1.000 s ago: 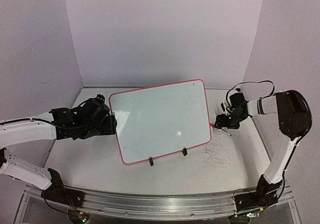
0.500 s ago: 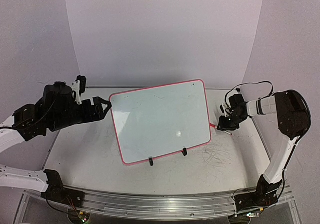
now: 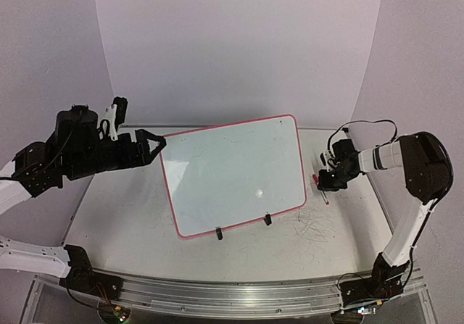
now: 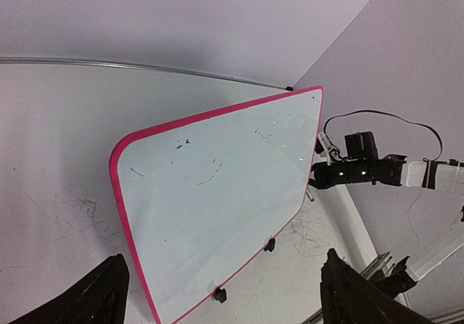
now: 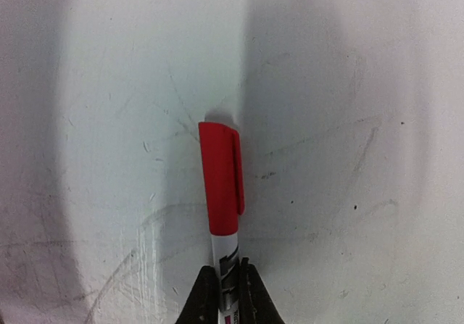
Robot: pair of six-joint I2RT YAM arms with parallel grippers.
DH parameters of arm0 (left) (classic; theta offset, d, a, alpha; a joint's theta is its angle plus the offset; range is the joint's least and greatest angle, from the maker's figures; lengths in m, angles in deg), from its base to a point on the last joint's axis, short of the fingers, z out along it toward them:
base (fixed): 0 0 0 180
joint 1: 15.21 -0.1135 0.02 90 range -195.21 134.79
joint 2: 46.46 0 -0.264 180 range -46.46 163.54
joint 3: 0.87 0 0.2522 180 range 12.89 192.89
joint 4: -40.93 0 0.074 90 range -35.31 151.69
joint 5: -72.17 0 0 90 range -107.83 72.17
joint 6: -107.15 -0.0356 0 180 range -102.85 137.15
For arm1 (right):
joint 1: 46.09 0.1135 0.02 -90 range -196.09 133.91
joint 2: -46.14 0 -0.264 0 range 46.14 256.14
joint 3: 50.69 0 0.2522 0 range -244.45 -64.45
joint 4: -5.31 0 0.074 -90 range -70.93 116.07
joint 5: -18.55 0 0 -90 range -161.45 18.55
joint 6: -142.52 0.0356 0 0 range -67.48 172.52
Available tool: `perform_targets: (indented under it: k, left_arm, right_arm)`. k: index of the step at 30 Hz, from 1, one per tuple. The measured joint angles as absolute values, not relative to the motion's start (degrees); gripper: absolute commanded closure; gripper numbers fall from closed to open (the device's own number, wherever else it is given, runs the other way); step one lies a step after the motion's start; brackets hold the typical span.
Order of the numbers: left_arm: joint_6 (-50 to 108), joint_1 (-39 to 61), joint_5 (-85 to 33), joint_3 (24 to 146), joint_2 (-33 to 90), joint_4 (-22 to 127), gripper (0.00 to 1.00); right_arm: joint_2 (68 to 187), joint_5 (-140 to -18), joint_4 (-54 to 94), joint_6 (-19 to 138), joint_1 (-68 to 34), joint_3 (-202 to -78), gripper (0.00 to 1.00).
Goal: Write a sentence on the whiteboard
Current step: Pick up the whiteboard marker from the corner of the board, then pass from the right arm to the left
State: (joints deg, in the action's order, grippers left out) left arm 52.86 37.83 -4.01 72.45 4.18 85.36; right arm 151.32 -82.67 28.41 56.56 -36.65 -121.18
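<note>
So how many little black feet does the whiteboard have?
2. Both clip onto the near edge of the whiteboard: the left foot by the near corner, the right foot further right. More could hide behind the board.

whiteboard (image 4: 217, 193) with faint marks (image 4: 183, 143), left end effector (image 4: 225, 259) agape

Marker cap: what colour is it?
Red cap on the marker; right wrist view shows it best.
</note>
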Motion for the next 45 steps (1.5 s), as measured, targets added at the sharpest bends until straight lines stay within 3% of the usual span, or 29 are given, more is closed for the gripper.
perform_targets:
  k: [6, 12, 17, 21, 25, 33, 41, 45]
  left_arm:
    - [52.23, 37.83, -6.94, 74.04, 5.43, 82.94, 0.06]
    - [51.65, 37.83, -11.02, 74.04, 7.43, 80.75, 0.05]
    - [51.70, 37.83, -15.84, 74.04, 10.10, 77.13, 0.05]
    - [51.90, 37.83, -22.26, 74.06, 14.88, 73.11, 0.09]
    - [52.78, 37.83, -28.89, 74.06, 20.27, 70.37, 0.13]
    - [54.25, 39.47, -39.75, 74.70, 28.27, 67.58, 0.25]
    - [54.95, 40.75, -42.74, 74.69, 29.59, 66.89, 0.55]
    - [55.17, 40.73, -43.62, 74.57, 29.59, 66.32, 0.64]
  right_arm:
    - [145.22, -80.26, 27.87, 58.90, -36.51, -115.98, 1.00]
    - [127.29, -80.47, 25.90, 60.16, -36.51, -110.26, 1.00]
    - [107.51, -89.33, 21.71, 60.34, -35.82, -107.44, 1.00]
    - [100.80, -98.18, 18.50, 59.89, -29.35, -107.02, 1.00]
    - [102.70, -102.58, 18.29, 57.74, -15.79, -107.23, 1.00]
    - [116.45, -101.55, 19.70, 53.07, 2.03, -112.77, 1.00]
    - [123.82, -99.07, 19.88, 49.48, 9.74, -118.15, 1.00]
    - [124.78, -97.93, 19.77, 48.81, 10.64, -118.82, 1.00]
